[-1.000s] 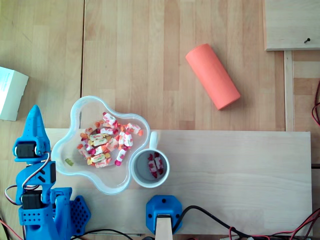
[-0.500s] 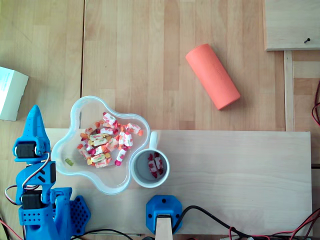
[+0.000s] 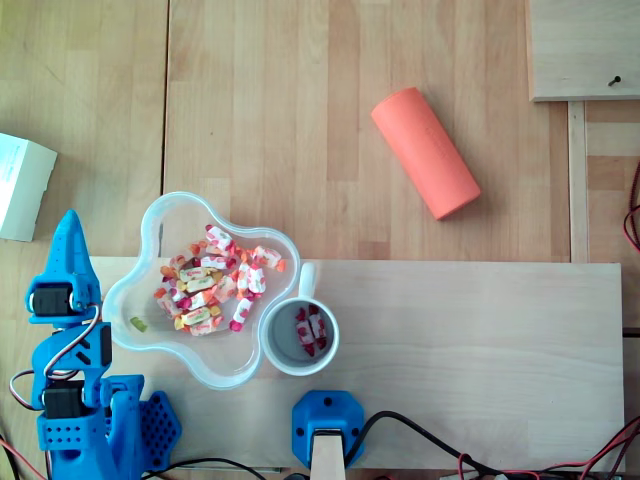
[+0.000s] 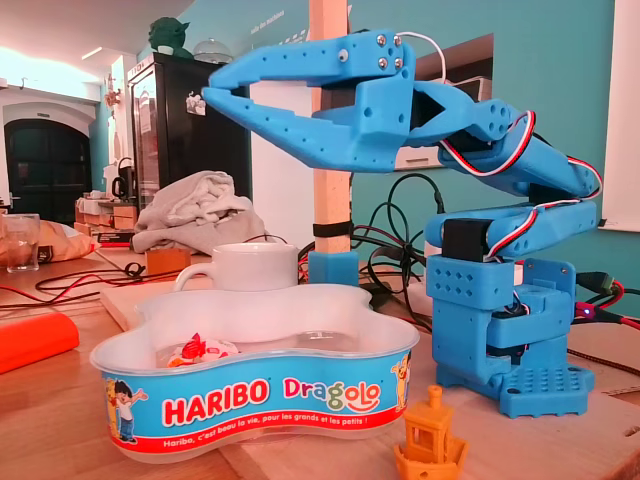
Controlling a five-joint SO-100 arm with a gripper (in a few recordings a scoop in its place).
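We count one clear, flower-shaped plastic Haribo tub [image 3: 200,360] near the left edge of the wooden desk [image 3: 300,120]. It holds well over a dozen red, orange and white wrapped sweets [image 3: 215,285], heaped too thick for an exact figure, plus one lone green sweet [image 3: 138,323]. One white ceramic mug [image 3: 306,275] stands just beside the tub, with what we make out as two or three red-and-white wrapped sweets [image 3: 310,330] inside. There is also one orange foam cylinder [image 3: 425,152], one white cardboard box [image 3: 20,185] at the left edge, one small orange printed boat [image 4: 430,440], and one blue two-finger gripper [image 4: 207,93].
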